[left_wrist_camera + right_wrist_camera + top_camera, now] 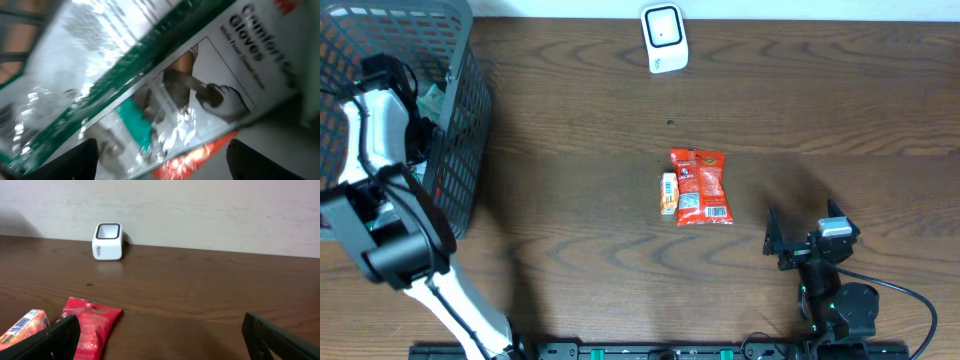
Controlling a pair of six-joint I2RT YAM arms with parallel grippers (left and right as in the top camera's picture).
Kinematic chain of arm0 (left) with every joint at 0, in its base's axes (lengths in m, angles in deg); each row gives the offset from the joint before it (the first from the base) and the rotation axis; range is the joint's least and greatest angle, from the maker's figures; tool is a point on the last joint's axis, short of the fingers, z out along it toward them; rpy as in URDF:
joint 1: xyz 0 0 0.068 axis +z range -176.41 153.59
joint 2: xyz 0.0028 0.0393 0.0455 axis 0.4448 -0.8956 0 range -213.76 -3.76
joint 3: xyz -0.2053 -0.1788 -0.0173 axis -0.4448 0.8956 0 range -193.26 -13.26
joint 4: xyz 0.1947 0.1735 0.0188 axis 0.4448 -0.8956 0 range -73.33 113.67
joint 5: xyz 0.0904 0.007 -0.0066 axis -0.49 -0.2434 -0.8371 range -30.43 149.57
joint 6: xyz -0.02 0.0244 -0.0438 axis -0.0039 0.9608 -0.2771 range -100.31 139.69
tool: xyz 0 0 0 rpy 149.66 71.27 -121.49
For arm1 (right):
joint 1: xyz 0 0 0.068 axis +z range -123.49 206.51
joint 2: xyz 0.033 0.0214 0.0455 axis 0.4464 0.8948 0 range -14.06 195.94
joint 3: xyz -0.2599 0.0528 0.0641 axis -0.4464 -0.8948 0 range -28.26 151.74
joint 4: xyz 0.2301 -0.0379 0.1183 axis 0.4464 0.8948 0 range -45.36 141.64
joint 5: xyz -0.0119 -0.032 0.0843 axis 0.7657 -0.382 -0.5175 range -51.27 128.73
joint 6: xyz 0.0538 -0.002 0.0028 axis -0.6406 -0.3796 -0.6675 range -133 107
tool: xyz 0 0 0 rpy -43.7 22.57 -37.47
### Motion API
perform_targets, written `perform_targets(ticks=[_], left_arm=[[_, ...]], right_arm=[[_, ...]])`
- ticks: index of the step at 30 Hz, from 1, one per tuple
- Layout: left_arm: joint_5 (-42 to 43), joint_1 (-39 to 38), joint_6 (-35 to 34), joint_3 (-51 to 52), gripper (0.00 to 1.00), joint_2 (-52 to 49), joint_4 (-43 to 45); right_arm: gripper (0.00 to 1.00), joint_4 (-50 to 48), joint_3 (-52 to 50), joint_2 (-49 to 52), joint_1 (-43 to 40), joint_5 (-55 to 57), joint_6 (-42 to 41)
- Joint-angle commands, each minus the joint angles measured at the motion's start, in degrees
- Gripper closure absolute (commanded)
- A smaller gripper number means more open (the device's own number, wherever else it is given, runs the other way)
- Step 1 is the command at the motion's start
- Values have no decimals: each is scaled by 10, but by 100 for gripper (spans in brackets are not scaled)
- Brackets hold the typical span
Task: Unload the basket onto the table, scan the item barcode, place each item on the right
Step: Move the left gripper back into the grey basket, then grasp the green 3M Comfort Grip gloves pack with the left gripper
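**Left arm in the basket, scanner waiting at the far edge**

Overhead: the left arm reaches down into the grey mesh basket (460,150) at the left end of the bench (570,120), presumably because the unscanned goods are kept there. The white barcode scanner (663,38) stands at the far edge, well apart from the basket, so anything lifted out has to travel across to it. A red snack packet (701,187) lies flat mid-bench with a small orange box (668,193) just beside it. The right gripper (803,232) is held up at the near right, clear of both, its jaws released and empty.

Left wrist: the left gripper (170,160) hangs close over a packet of Comfort Grip gloves (200,75) in glossy film, which lies slanted inside the basket. The jaws stand spread wide and pinch nothing that shows. I judge this packet to be the item in hand. Something red (200,155) peeks out beneath it; I cannot tell what.

Right wrist: the scanner's window faces this way across bare bench, and the open jaws frame it.
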Motion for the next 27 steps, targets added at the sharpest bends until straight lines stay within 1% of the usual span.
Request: perform_targets(ticks=[1,4,8,10,12,15,19,27], left_arm=[[23,3,38,3,17,-29,5],[69,3,71,3,17,-47,14],[70,3,72,3,18,-54,17],[70,4,72,3,21,-54,18],[69,5,72,3,22,-54,18],[70,8,72,3,22,-54,18],[70,7,72,3,19,-55,16],[70,22,72,30,18,-70,39]], right_arm=[[1,2,-1,-3,-6,-3,3],[1,2,-1,-3,-6,-3,3],[1,2,-1,-3,-6,-3,3],[1,2,-1,-3,-6,-3,3],[1,2,-1,-3,-6,-3,3],[1,2,-1,-3,-6,-3,3],[1,2,-1,-3,-6,-3,3],[1,2,-1,-3,-6,-3,3]])
